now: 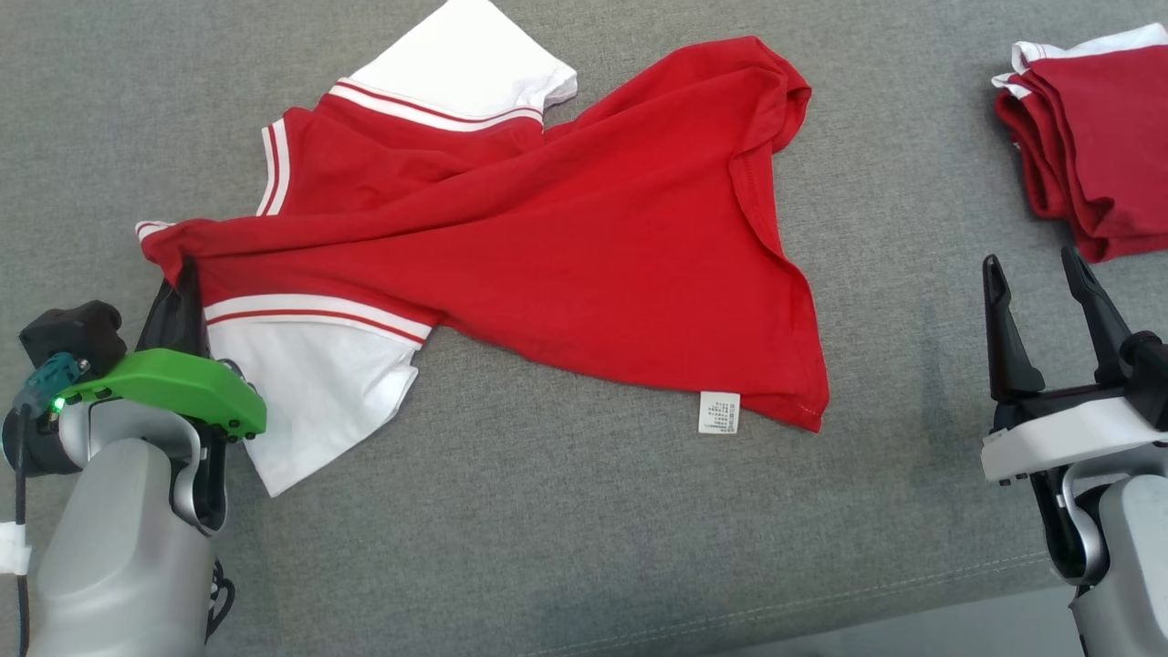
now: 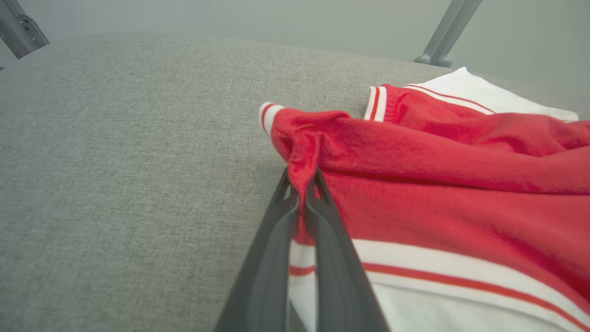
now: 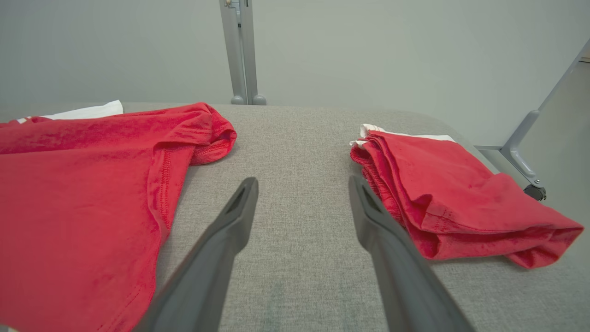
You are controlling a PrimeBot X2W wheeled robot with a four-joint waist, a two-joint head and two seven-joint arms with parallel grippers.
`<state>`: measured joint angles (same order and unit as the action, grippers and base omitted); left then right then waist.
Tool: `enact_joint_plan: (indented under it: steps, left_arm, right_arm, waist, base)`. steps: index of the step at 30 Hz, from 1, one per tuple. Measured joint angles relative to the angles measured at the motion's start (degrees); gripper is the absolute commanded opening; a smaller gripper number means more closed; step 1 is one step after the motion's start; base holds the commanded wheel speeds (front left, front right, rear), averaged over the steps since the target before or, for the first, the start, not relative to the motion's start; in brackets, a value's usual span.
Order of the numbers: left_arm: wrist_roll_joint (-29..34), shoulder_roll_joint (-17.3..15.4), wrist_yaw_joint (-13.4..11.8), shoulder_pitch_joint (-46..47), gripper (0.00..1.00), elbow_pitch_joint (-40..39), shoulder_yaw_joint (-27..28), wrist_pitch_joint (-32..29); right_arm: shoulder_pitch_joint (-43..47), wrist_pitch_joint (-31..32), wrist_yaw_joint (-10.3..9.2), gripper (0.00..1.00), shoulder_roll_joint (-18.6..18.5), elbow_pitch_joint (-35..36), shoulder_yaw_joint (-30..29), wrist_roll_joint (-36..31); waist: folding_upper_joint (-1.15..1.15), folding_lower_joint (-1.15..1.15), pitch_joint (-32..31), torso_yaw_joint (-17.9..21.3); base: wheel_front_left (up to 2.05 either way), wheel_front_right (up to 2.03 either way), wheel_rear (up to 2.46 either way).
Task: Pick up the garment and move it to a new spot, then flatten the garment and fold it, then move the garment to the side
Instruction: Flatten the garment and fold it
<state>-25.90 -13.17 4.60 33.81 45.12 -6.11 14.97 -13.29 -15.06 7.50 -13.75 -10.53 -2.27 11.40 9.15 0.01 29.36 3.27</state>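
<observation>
Pinching with left gripper (image 2: pixel 302 186), jaws closed tight on a red fold of garment (image 1: pixel 566 246) by its near-left sleeve, garment lying crumpled centre-left on grey cushion (image 1: pixel 547 511). Holding right gripper (image 1: pixel 1031 265) wide open, empty, near right. Working pickup step — next likely needing a lift and carry, watching for slip.

Head cam: steep downward look over grey bench (image 1: pixel 547 511). Left wrist cam: low, very close on red garment (image 2: pixel 438 184) corner, frame centre. Right wrist cam: low, facing far wall (image 3: pixel 368 46); shares garment hem with head view, frame left.

The grey fabric surface (image 1: pixel 547 511) bears a rumpled garment (image 1: pixel 566 246) and a folded pile (image 1: pixel 1095 137).
</observation>
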Motion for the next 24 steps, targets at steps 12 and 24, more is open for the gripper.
enact_joint_plan:
  steps: [12, 24]
  left_arm:
    - [1.02, 0.12, -0.16, -2.49, 0.09, -0.93, 2.64, 0.01]
    - [2.47, 1.69, -0.03, -6.71, 1.0, -6.94, 5.99, 0.07]
  right_arm:
    - [-0.94, 0.0, 0.0, 1.0, -0.26, -1.33, 2.12, 1.37]
    - [-0.83, 0.0, 0.01, 1.0, -0.63, -3.32, 3.26, 2.3]
  waist:
    - [0.0, -0.01, -1.03, -1.87]
    - [0.01, -0.01, -3.52, -3.33]
  base:
    - [0.0, 0.0, 0.0]
    - [0.0, 0.0, 0.0]
